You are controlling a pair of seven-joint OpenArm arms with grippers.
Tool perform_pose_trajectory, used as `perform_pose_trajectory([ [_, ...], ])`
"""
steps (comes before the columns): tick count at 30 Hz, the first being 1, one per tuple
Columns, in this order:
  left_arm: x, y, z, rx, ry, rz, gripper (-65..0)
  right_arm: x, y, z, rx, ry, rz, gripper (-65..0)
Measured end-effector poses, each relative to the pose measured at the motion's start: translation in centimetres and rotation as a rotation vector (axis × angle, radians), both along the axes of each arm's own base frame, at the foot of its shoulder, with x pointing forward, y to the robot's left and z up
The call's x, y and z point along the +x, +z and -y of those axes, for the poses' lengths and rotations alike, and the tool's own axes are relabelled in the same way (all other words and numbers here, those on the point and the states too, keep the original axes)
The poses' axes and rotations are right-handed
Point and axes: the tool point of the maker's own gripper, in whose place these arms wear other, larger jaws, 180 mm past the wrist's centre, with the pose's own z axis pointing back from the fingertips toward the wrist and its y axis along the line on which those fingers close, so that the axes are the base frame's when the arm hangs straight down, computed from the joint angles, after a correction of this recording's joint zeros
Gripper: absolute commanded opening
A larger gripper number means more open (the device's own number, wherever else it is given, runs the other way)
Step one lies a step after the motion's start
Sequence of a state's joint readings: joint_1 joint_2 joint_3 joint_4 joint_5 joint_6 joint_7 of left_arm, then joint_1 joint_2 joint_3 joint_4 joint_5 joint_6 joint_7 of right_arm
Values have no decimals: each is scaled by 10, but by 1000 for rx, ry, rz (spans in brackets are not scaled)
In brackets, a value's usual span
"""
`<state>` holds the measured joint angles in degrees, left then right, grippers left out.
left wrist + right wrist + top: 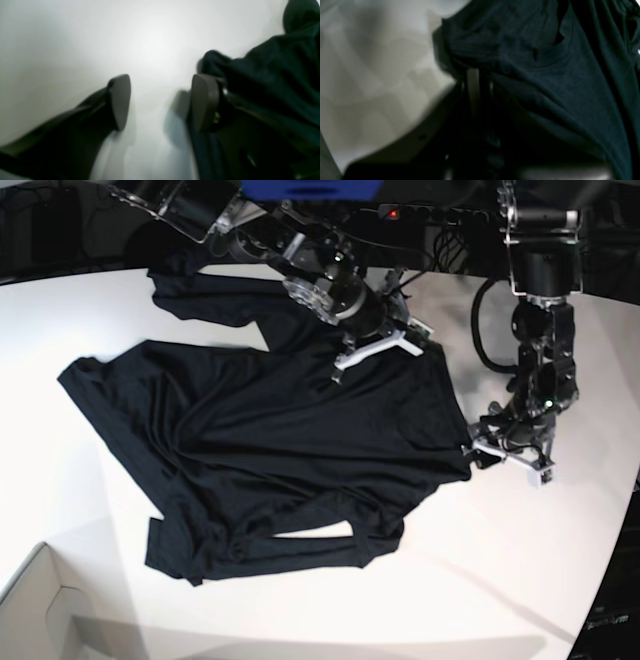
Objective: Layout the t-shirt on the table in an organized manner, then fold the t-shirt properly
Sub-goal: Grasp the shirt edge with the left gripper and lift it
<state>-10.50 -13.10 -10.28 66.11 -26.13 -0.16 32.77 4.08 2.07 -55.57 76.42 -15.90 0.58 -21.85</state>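
One t-shirt [280, 450], black, lay crumpled and skewed across the white table [520, 560]; one cardboard box [50, 610] sat at the near corner. Two arms counted. Right end effector [375, 345] was pinched together on cloth at the shirt's far edge (the wrist view showed fabric bunched around it). Left end effector [161, 102] stood with jaws apart at the shirt's side edge, one fingertip [203, 102] against cloth, nothing gripped. Step judged: laying out. Next move likely calls for the left to clamp that edge, then both to pull the shirt flat.
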Motion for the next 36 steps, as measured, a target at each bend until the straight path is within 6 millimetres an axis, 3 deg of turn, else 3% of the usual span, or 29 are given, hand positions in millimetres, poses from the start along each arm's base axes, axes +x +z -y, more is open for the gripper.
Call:
perform_pose_trajectory([
  [7,6,8,20,-36,-13,32,-276,0,0,0,0,0,1,-650],
  [17,20,-7,30,-60,-7,14,-284,1,1,0,0,0,3,-650],
  [19,25,-8,39,-18,-62,8,-319,1,1,0,0,0,2,-650],
  [23,28,-12,66,-7,-139,-6,-451,1,1,0,0,0,3,-650],
  [28,27,-13,71,-15,-147,-16,-650,2,1,1,-1,-1,3,-650],
  [33,26,-8,66,-14,-159,-25,-649,3,1,1,0,-2,5,-650],
  [36,30,9,58,10,-167,1,-648,4,2,1,0,-4,8,-650],
])
